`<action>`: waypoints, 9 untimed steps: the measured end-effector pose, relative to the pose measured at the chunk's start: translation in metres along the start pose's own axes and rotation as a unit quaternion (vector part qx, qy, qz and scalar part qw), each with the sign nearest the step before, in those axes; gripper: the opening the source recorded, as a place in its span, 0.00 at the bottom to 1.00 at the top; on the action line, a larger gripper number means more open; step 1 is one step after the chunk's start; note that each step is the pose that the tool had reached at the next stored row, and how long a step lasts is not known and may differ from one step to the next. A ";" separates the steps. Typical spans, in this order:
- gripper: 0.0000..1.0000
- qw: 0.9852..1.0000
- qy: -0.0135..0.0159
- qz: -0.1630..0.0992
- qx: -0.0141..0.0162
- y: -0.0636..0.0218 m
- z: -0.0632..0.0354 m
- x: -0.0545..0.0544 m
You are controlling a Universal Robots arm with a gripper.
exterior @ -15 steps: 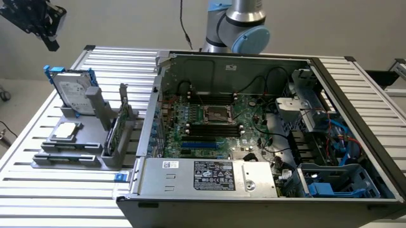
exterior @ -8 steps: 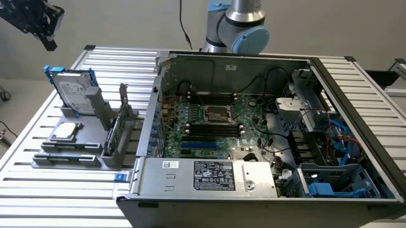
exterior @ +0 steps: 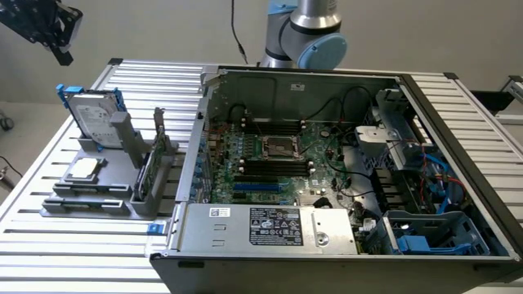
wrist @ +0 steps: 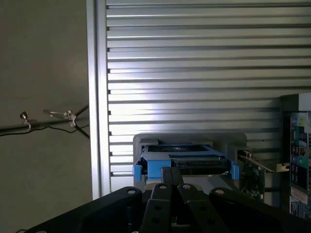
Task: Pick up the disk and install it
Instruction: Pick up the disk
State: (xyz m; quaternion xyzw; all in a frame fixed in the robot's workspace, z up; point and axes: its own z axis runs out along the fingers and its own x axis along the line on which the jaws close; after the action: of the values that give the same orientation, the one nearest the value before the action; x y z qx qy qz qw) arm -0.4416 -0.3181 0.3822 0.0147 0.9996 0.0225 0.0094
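Note:
The disk (exterior: 94,116), a silver drive with a white label in a blue frame, stands on edge in the grey holder (exterior: 86,202) at the exterior view's left. My gripper (exterior: 63,58) hangs high above it, well apart from it, at the top left corner of that view. In the wrist view the gripper (wrist: 173,175) looks down on the disk's (wrist: 182,160) blue-framed top edge, its two black fingers pressed together with nothing between them.
An open computer case (exterior: 457,122) fills the middle and right of the slatted metal table (exterior: 49,251). A small square silver chip (exterior: 86,169) and a thin green card (exterior: 152,165) share the holder. Blue drive bays (exterior: 429,236) sit in the case's near right corner.

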 end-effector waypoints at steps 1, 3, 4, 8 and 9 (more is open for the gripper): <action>0.11 1.000 0.000 0.000 0.000 0.0000 0.0000 0.000; 0.11 1.000 0.000 0.000 0.000 0.0000 0.0000 0.000; 0.11 1.000 0.000 0.000 0.000 0.0000 0.0000 0.000; 0.11 1.000 0.000 0.000 0.000 0.0000 0.0000 0.000; 0.11 1.000 0.000 0.000 0.001 0.0003 0.0002 0.000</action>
State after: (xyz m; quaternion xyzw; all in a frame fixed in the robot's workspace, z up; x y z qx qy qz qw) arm -0.4420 -0.3178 0.3820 0.0148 0.9996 0.0219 0.0094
